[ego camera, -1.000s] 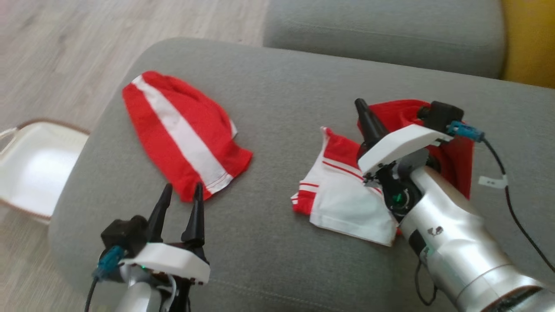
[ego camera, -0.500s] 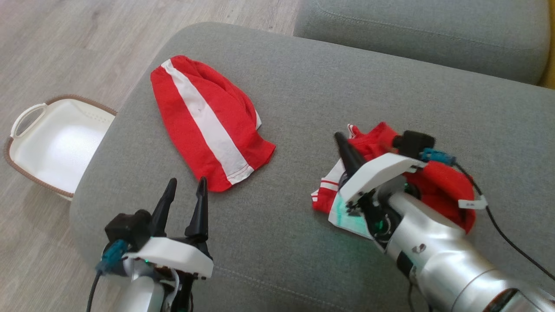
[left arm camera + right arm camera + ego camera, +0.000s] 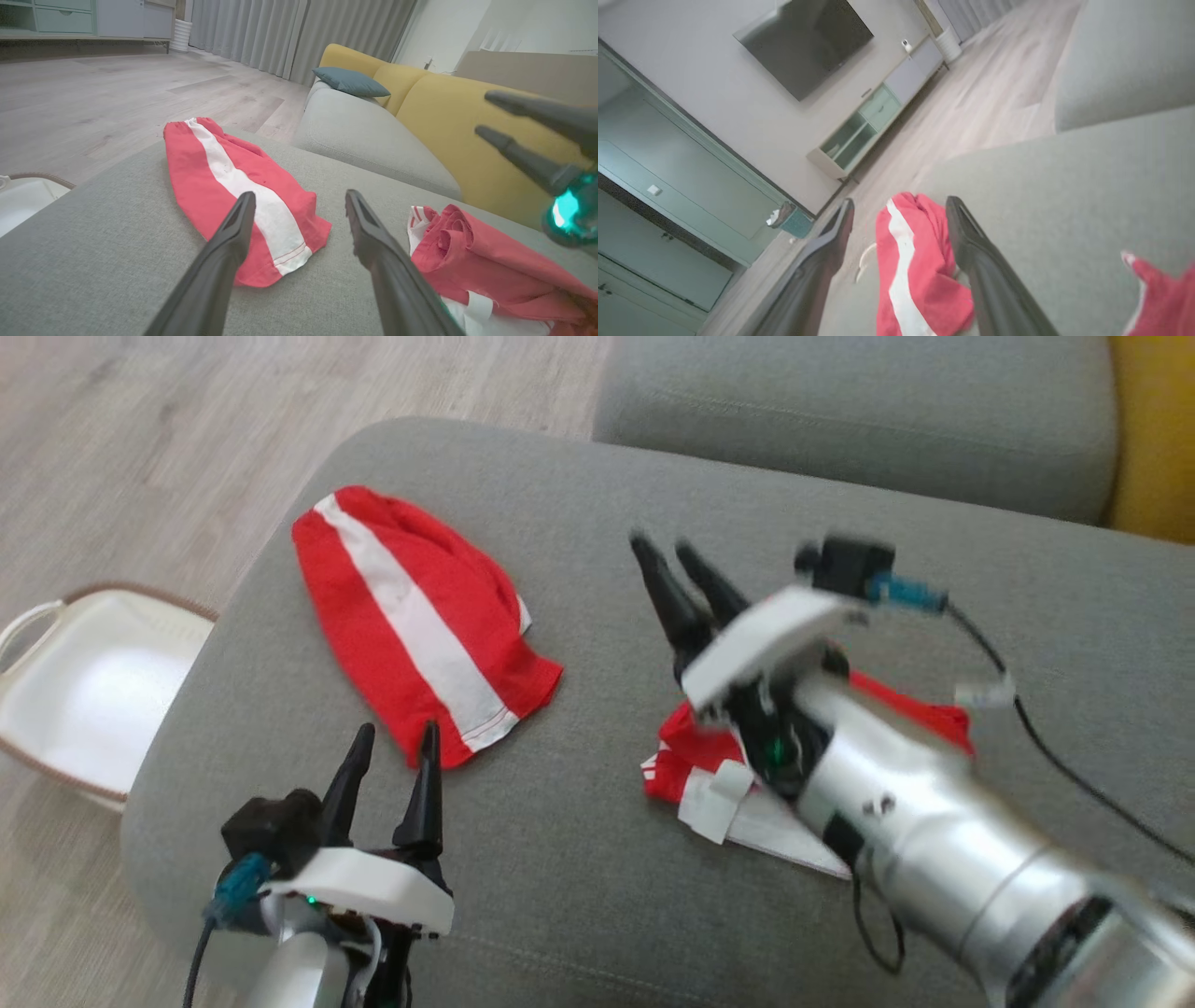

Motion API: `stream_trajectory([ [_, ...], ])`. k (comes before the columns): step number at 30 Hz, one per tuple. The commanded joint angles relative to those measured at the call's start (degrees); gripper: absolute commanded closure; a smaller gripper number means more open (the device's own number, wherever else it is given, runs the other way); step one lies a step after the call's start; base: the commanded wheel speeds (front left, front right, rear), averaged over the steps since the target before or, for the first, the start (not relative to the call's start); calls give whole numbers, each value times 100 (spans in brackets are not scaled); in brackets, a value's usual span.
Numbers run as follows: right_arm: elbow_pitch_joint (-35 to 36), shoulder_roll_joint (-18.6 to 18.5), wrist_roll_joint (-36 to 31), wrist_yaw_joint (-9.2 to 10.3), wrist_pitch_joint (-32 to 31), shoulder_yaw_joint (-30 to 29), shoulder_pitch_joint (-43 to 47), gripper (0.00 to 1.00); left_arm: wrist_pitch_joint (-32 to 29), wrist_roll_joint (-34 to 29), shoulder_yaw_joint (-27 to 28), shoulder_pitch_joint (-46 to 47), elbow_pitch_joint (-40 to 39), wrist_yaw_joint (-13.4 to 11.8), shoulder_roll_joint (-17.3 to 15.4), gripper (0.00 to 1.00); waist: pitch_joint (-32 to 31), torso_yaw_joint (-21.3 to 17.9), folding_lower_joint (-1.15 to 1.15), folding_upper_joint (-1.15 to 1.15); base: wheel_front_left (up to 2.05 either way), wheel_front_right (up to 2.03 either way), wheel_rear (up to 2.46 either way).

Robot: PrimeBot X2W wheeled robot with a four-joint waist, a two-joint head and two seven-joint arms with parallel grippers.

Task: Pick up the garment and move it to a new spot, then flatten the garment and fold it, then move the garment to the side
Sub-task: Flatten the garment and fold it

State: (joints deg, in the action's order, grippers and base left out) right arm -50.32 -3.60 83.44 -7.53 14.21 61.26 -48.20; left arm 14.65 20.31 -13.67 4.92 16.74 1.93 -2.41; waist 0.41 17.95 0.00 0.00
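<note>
The right gripper (image 3: pixel 661 546) stands wide open with nothing between its fingers, clear of the crumpled garment (image 3: pixel 677 756) and at its 11 o'clock. That red-and-white garment lies on the grey cushion (image 3: pixel 579 877) under the right arm. The left gripper (image 3: pixel 397 730) is also open and empty, with a striped garment (image 3: pixel 411 616) at its 12 o'clock.

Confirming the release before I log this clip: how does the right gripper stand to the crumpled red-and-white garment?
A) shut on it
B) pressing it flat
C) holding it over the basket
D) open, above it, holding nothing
D: the right gripper has its fingers spread with nothing between them, up off the crumpled garment, which lies on the grey cushion.
</note>
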Motion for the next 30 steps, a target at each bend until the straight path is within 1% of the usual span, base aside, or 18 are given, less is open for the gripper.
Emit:
stream_trajectory([
  [1,169,72,-31,4,78,-102,-283,0,35,-25,240,176,-178,-43,-47,0,-94,-98,0,0,0,0,0],
  [3,173,72,-153,4,78,-285,-537,0,35,-47,283,145,-205,-48,-47,0,-176,-207,0,0,0,0,0],
  [5,18,72,-428,4,78,-499,-813,0,35,-70,342,124,-261,-57,-47,0,-241,-336,0,0,0,0,0],
  [8,-421,72,-1130,4,78,-835,-1158,0,35,-79,446,118,-425,-81,-47,0,-302,-536,0,0,0,0,0],
  [11,-921,68,-1879,4,78,-1256,-1289,0,35,-8,534,136,-639,-109,-47,0,-301,-727,0,0,0,0,0],
  [12,-1055,27,-2153,4,78,-1402,-1306,0,35,26,549,147,-706,-119,-47,0,-296,-784,0,0,0,0,0],
  [13,-1172,-118,-2614,4,78,-1727,-1214,0,35,48,548,171,-812,-129,-47,0,-292,-886,0,0,0,0,0],
  [15,-1139,-301,-3023,4,78,-2055,-992,0,35,80,562,188,-900,-147,-47,0,-284,-1000,0,0,0,0,0],
  [19,-673,-651,-3924,4,78,-2697,-297,0,35,104,605,198,-1010,-181,-47,0,-273,-1213,0,0,0,0,0],
  [21,-274,-768,-4371,4,78,-3130,154,0,35,109,632,190,-1048,-197,-47,0,-267,-1317,0,0,0,0,0],
  [23,238,-856,-4953,4,78,-3569,655,0,35,112,658,169,-1075,-205,-47,0,-258,-1420,0,0,0,0,0],
  [27,1309,-644,-5869,4,78,-4584,1855,0,35,67,688,86,-1123,-179,-47,0,-256,-1587,0,0,0,0,0],
  [30,2078,-336,-6490,4,78,-5211,2689,0,35,42,738,-30,-1162,-172,-47,0,-246,-1690,0,0,0,0,0],
])
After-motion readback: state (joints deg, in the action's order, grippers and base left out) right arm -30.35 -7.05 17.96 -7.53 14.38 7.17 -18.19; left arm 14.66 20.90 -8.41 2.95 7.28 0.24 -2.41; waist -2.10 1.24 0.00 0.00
